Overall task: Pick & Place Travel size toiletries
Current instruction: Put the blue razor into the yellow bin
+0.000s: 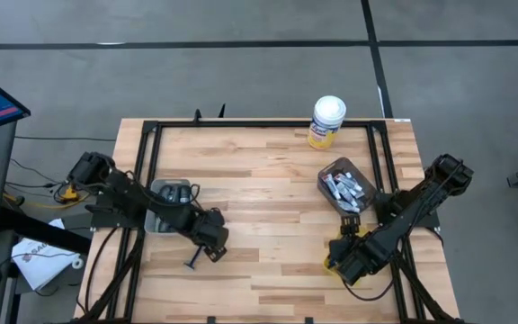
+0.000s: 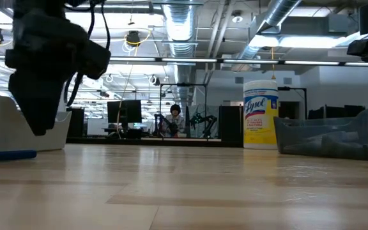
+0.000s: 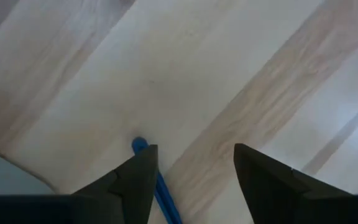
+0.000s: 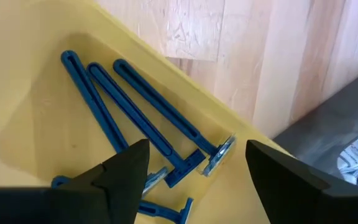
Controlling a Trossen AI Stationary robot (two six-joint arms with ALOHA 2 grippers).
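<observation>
The left gripper [image 3: 194,180], jaws apart and empty, hovers over a blue razor [image 3: 157,183] lying on the table (pickup step, I judge), needing to descend and close; right gripper [image 4: 194,180] waits open over the yellow bin [image 4: 36,118].

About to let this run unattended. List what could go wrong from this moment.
1. The left gripper is open low over the table, with a blue razor lying loose beside one finger; a sideways move could drag it.
2. The right gripper hangs open over the yellow bin, where several razors lie close together; closing there might catch two at once.
</observation>
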